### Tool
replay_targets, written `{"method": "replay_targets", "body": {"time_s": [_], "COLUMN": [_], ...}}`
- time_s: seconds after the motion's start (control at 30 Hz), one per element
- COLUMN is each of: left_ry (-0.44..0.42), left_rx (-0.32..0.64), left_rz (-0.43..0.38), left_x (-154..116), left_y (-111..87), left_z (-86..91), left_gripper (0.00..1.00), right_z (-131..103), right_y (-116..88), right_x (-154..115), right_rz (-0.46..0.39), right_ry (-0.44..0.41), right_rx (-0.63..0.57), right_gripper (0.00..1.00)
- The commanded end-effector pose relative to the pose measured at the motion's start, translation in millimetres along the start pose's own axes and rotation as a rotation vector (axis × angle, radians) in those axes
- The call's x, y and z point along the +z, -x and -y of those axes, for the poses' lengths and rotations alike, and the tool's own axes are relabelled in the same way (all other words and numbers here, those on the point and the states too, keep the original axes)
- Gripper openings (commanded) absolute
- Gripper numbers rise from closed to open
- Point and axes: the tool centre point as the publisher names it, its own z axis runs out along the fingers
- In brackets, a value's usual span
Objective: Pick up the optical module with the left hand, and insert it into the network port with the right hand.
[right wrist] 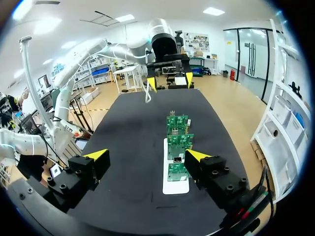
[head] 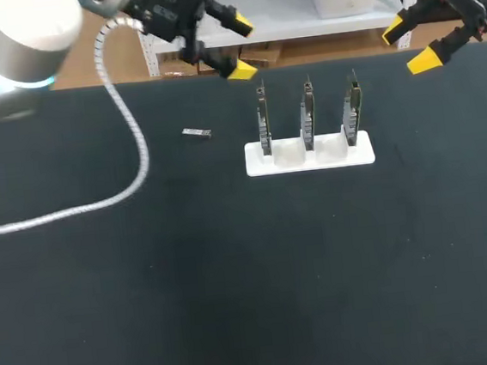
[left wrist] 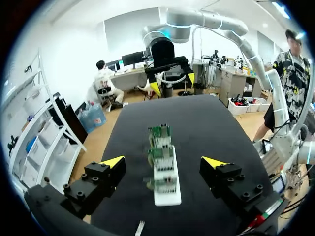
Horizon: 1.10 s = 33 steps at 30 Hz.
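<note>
Light bright and even, from ceiling panels [right wrist: 214, 11] overhead, which show as white patches in the right wrist view. The matte black surface [head: 235, 278] soaks it up and reads flat and dark. The white holder [head: 310, 157] is close to blown-out against it. The optical module [head: 196, 133] gives a small pale glint. The left arm's silver joint [head: 27, 39], close to the head camera, is soft and out of focus, with a blue ring glowing at its edge. Both wrist views bend straight lines hard toward their black rims. Left wrist view: nearest card [left wrist: 160, 184] in the holder smeared, far cards crisper. Right pincer [right wrist: 147, 154]: yellow tips vivid, cleanly lit.
</note>
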Motion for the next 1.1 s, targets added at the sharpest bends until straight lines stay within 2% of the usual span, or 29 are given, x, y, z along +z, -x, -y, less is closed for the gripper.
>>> {"method": "replay_targets", "body": {"time_s": [0.03,0.07,0.17,0.3,0.5,0.67,0.9,0.97,1.0,1.1], "left_ry": [-0.051,-0.075,-0.073,-0.078,-0.08,-0.08,-0.08,-0.087,-0.09,-0.078], "left_rx": [-0.026,-0.02,-0.027,-0.071,-0.064,-0.068,-0.015,-0.06,-0.074,-0.076], "left_rz": [-0.122,-0.172,-0.332,-0.385,-0.517,-0.566,-0.654,-0.603,-0.62,-0.602], "left_x": [-24,-25,-23,-18,-2,5,11,12,13,14], "left_y": [-18.0,-24.8,-47.2,-71.5,-104.7,-130.1,-156.2,-157.9,-159.3,-159.8], "left_z": [-6.1,-5.5,-5.1,-4.4,0.5,0.6,-2.4,-2.7,-3.0,-2.8], "left_gripper": [1.0,1.0,1.0,1.0,1.0,1.0,1.0,1.0,1.0,1.0], "right_z": [-2,-2,-2,-2,-2,-2,-2,-2,-2,-2], "right_y": [0,0,0,0,0,0,0,0,0,0], "right_x": [1,1,1,1,1,1,1,1,1,1], "right_rz": [0.0,0.0,0.0,0.0,0.0,0.0,0.0,0.0,0.0,0.0], "right_ry": [-0.005,-0.005,-0.005,-0.005,-0.005,-0.005,-0.005,-0.005,-0.005,-0.005], "right_rx": [-0.002,-0.002,-0.002,-0.002,-0.002,-0.002,-0.002,-0.002,-0.002,-0.002], "right_gripper": [1.0,1.0,1.0,1.0,1.0,1.0,1.0,1.0,1.0,1.0]}}
